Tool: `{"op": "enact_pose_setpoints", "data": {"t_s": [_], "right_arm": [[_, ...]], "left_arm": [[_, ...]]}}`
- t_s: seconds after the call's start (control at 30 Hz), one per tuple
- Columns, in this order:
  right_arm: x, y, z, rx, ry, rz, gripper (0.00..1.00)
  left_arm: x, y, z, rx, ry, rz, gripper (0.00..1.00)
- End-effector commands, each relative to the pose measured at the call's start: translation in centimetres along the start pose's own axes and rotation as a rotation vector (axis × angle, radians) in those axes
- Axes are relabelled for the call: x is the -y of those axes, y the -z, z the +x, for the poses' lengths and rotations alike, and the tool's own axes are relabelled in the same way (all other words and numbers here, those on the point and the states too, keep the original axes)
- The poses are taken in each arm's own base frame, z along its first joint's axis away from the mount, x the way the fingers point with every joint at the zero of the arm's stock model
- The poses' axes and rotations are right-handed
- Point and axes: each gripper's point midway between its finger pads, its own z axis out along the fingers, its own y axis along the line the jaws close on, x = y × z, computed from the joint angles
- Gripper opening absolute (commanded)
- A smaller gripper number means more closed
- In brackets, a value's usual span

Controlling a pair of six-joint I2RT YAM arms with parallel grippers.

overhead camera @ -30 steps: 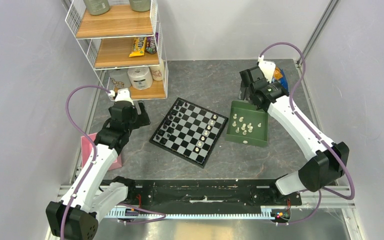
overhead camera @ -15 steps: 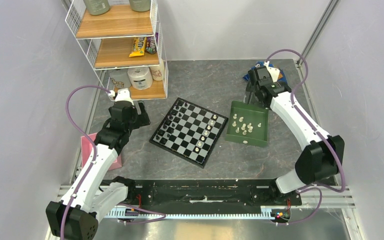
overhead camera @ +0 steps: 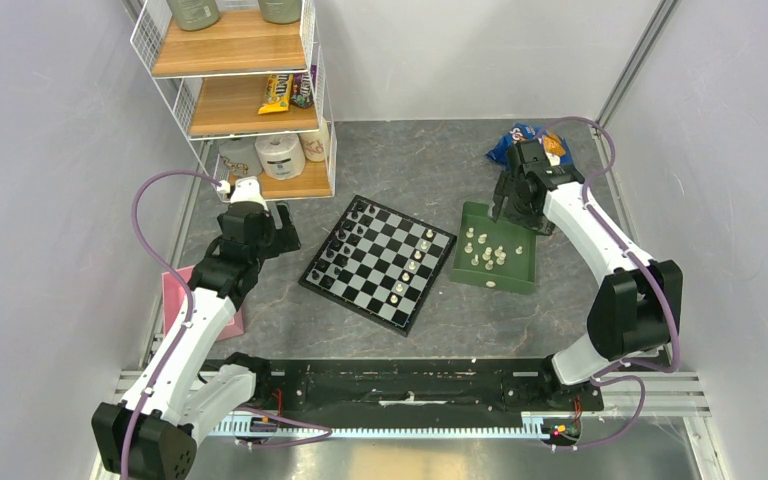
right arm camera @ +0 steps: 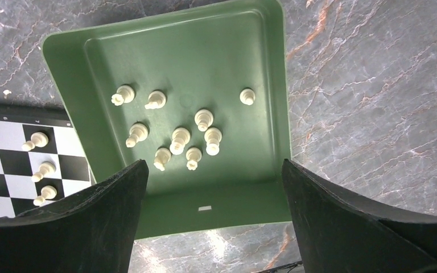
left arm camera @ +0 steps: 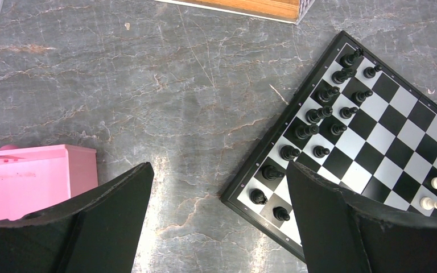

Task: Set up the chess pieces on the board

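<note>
A: The right gripper (right arm camera: 215, 170) hangs above the green rectangular plastic tray (right arm camera: 233, 57). Its jaws are spread about as wide as they go, and there is nothing between them.

B: And the left gripper (left arm camera: 219, 170)?

A: It is wide open and empty too. It is over the grey marbled tabletop (left arm camera: 148, 85), between a pink box (left arm camera: 28, 182) and the square black-and-white chequered chessboard (left arm camera: 387, 136).

B: Where are the small cream-white chess pieces (right arm camera: 179, 139)?

A: Most sit in a loose cluster on the tray floor, and one stands apart toward the tray's right side. A few stand on the chessboard along its right edge (the black figures (left arm camera: 318, 114) line the left edge).

B: So which step is in hand?

A: Fetching the next white piece, I'd judge, and the task looks well short of done. The next move calls for a straight descent into the tray, with the jaws narrowed round one base. After that comes a lift clear of the tray wall and a short carry left to an empty square.

B: Is there room?

A: The chessboard lies just beside the tray's left wall, so the carry is brief. The clustered pieces stand close together and wide fingers could topple neighbours, so the lone piece looks the easiest pick. The sloped wall crowds the pieces nearest the left side. On the far side of the tray, a blue crinkled snack bag (overhead camera: 515, 140) lies off that path.
</note>
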Motion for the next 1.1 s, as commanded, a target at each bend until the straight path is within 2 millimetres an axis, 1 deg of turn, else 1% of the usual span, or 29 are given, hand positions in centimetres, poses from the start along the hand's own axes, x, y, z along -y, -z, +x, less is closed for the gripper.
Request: {"op": "enact_pose_setpoints", "data": {"t_s": [0.0,0.07,0.17,0.2,0.3,0.33,0.4,0.43,0.53,0.7,0.87,0.93,1.07], "right_arm": [[-0.2,-0.3,0.8,-0.033,-0.005,-0.007,0.94],[0.0,-0.8,1.3,-0.049,-0.004,0.007,0.92],[0.4,-2.2,2.1,-0.084,0.007,0.048,0.84],[0.1,-2.6,2.3,-0.095,0.020,0.032,0.82],[-0.8,-3.4,1.8,-0.075,0.010,-0.002,0.75],[-0.9,-3.5,1.6,-0.067,0.002,-0.010,0.72],[-1.3,-3.8,1.1,-0.057,-0.012,-0.025,0.59],[-1.4,-4.0,1.0,-0.054,-0.021,-0.027,0.55],[-1.1,-4.9,0.8,-0.061,-0.034,-0.013,0.53],[0.0,-6.5,1.7,-0.108,-0.067,0.015,0.50],[1.3,-7.6,2.3,-0.122,-0.098,0.056,0.44],[1.7,-8.1,2.4,-0.129,-0.105,0.068,0.41],[1.8,-8.8,2.3,-0.134,-0.098,0.082,0.41]], "left_arm": [[0.5,0.0,-0.6,0.015,-0.007,0.031,0.94],[0.6,0.0,-0.7,0.017,-0.007,0.031,0.94],[0.4,0.1,-0.7,0.022,-0.007,0.024,0.94],[0.3,0.1,-0.7,0.023,-0.007,0.021,0.94],[0.4,0.1,-0.6,0.020,-0.006,0.023,0.94],[0.4,0.1,-0.7,0.021,-0.008,0.024,0.94],[0.4,0.1,-0.7,0.022,-0.007,0.023,0.94],[0.3,0.1,-0.7,0.021,-0.008,0.019,0.94],[0.2,0.1,-0.8,0.025,-0.007,0.017,0.94],[0.3,0.1,-0.7,0.025,-0.007,0.019,0.94],[0.3,0.0,-0.7,0.021,-0.008,0.020,0.94],[0.3,0.0,-0.7,0.021,-0.008,0.020,0.94],[0.3,0.0,-0.6,0.019,-0.010,0.017,0.94]]}}
